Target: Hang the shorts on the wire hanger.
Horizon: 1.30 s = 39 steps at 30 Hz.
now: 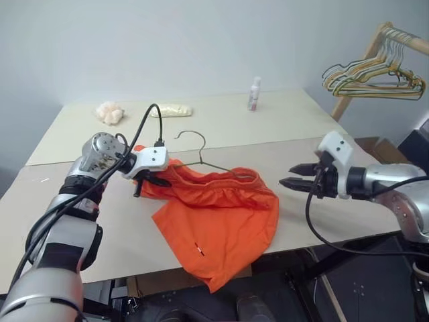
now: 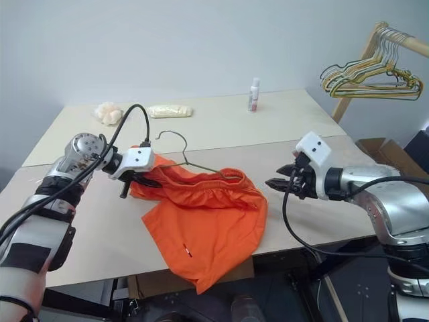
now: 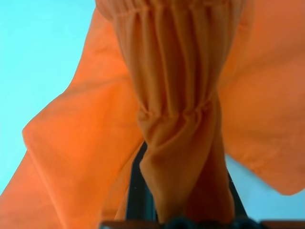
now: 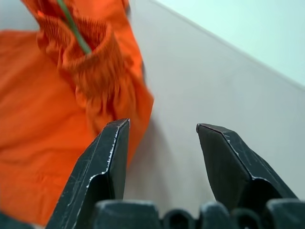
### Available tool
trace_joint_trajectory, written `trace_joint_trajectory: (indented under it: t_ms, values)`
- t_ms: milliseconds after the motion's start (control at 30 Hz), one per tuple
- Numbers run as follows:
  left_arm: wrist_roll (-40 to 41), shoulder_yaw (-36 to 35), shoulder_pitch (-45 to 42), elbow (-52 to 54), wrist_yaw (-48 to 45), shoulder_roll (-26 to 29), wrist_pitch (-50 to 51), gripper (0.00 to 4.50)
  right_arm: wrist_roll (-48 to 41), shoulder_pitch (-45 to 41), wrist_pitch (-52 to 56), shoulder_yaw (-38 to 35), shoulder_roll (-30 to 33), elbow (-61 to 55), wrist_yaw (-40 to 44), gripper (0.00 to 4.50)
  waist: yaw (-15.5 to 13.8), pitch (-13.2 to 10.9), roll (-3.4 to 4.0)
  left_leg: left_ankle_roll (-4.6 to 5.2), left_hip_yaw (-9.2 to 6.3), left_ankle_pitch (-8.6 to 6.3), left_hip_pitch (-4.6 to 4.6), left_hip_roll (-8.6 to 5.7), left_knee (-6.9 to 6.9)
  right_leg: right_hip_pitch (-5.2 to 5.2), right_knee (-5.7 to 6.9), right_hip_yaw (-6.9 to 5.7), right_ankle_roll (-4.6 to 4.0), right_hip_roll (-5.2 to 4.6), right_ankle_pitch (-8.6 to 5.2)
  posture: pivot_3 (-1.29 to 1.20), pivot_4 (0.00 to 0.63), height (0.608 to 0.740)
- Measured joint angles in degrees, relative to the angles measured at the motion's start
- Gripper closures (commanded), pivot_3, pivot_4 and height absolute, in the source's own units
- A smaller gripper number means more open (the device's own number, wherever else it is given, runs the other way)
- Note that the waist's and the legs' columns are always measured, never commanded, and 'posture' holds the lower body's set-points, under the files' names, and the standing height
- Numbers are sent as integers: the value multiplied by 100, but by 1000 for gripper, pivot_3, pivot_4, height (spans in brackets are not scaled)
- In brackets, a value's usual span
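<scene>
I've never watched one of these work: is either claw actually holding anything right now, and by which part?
The left gripper is shut on the shorts, pinching the gathered waistband. The right gripper is open beside them, holding nothing.

table (image 1: 322,161) | bottle (image 1: 255,93) far edge | hangers (image 1: 375,77) on rack (image 1: 367,54) | cardboard box (image 1: 385,149)

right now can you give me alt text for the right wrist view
The right gripper hangs open above the pale table, its two black fingers apart and empty. Just ahead lie the bright orange fabric shorts, the thin grey-olive wire hanger running into their gathered waistband.
</scene>
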<state>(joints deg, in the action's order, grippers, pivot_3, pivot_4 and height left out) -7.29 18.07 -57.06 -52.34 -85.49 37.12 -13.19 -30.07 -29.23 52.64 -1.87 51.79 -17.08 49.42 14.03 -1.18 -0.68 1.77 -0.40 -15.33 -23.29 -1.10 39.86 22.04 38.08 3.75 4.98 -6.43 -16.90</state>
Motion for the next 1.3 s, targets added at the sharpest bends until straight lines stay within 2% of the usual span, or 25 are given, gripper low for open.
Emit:
trace_joint_trajectory:
  t_ms: [200, 500, 667, 767, 900, 933, 1000, 1100, 1133, 1300]
  values:
    - [26, -17, -4, 74, -54, -55, 33, 4500, 343, -495, 0, 1218, -190, 44, 277, 1715, 71, 0, -1, 0, -3, 0, -5, -5, 1, 1, 1, -1, 0, -3, 0, -230, 0, 740]
    - [-6, -17, -3, 160, -43, -25, 41, 4500, 279, -1151, -7, 979, -217, 274, 566, 1715, 76, 0, 0, 0, -7, 0, -1, -4, 1, -1, 2, -3, 0, -3, 0, -214, 0, 740]
    - [-39, -15, -2, 178, -41, -53, 44, 4500, 283, -1793, 23, 1114, -817, 329, 515, 1715, 139, 0, 0, 0, -4, 0, 1, -1, -1, 3, 8, -1, 0, -1, 0, -232, 0, 740]
    - [-56, -12, -7, 176, -42, -96, 42, 4500, 495, -2260, 127, 1664, -1372, 530, 337, 1715, 186, 0, 0, -1, -6, 1, 2, -2, 0, 4, 16, -1, 0, -2, 0, -236, 0, 740]
    - [-62, -12, -24, 159, -41, -124, 42, 4500, 853, -2567, 237, 2421, -1915, 980, 213, 2980, 215, 0, 0, -3, -16, 2, -3, -14, 4, 16, 47, -1, 0, -9, 0, -235, 0, 740]
    - [-62, -12, -26, 159, -41, -125, 42, 4500, 872, -2580, 238, 2448, -1932, 1006, 207, 3285, 216, 0, 0, -3, -17, 2, -3, -16, 4, 17, 49, -1, 0, -10, 0, -225, 0, 740]
    - [-62, -13, -41, 156, -41, -139, 42, 4500, 992, -2633, 237, 2577, -1977, 1121, 162, 3588, 207, 0, 0, -3, -31, 2, -6, -23, 5, 17, 56, -4, 0, -14, 0, -220, 0, 740]
    - [-59, -23, -41, 158, -16, -132, 45, 4500, 1069, -2674, 206, 2583, -2031, 1263, 273, 4485, 229, 0, 0, -3, -32, 2, -2, -21, 5, 16, 59, -4, 0, -10, 0, -218, 0, 740]
    - [-47, -45, -40, 158, -15, -115, 26, 4500, 1062, -2672, 151, 2583, -2025, 1244, 372, 4485, 243, 0, 0, -3, -32, 2, -2, -20, 5, 17, 59, -5, 0, -9, 0, -218, 0, 740]
    - [334, -428, -40, 212, -169, -77, 102, 3018, 1077, -2646, 8, 2445, -1900, 1215, 553, 4500, 253, 0, 0, -2, -33, 1, 0, -19, 5, 16, 60, -6, 0, -10, 0, -212, 0, 740]
